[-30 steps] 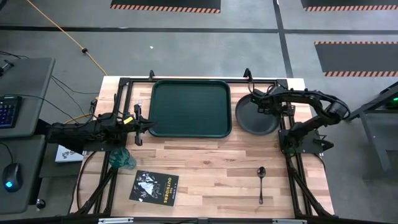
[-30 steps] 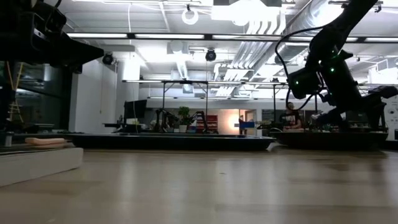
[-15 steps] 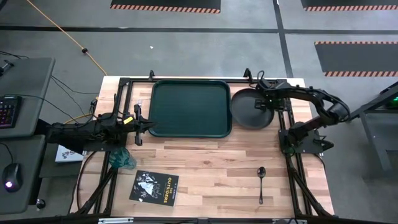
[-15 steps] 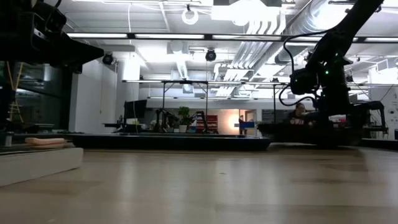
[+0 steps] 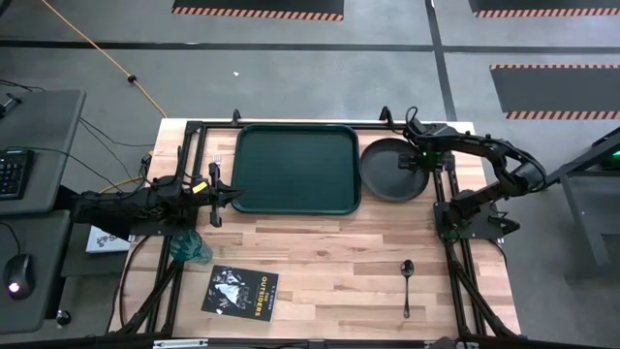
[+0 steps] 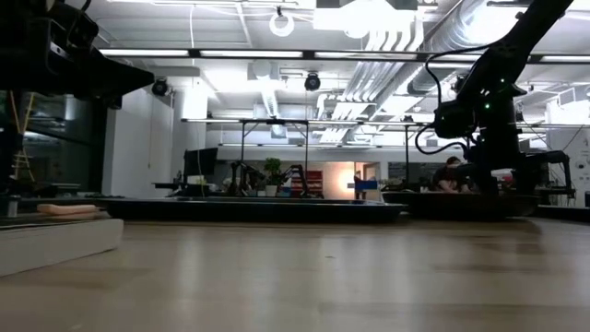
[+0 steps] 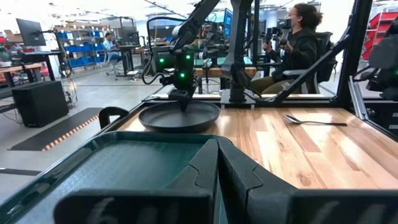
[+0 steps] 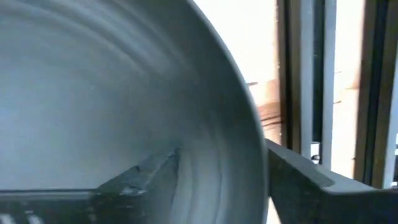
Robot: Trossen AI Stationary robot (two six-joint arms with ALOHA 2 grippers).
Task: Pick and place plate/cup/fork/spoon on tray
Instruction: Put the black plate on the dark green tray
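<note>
While the left arm waits at the tabletop's [image 5: 320,252] left edge, its hand [image 5: 231,197] sits at the near left corner of the large dark green rectangular plastic tray [image 5: 295,168], fingers drawn together with nothing between them. That tray lies flat at the far middle of the light wooden tabletop, its long axis running left to right.

Just right of the tray, nearly touching its edge, rests the round dark grey-black plate with a raised rim [image 5: 392,174]. The right hand [image 5: 415,161] is down on the plate's right side; in its wrist view one finger lies inside the rim and the other outside, still closing on the rim.

Near the right front of the tabletop lies the small slim dark spoon [image 5: 407,285], long axis running front to back, oval bowl toward the far side, handle pointing to the near edge.

At the left edge, the small translucent teal-blue tumbler [image 5: 190,249] sits beneath the left arm. Just in front of it lies a black booklet with white print [image 5: 240,291], turned slightly askew.
</note>
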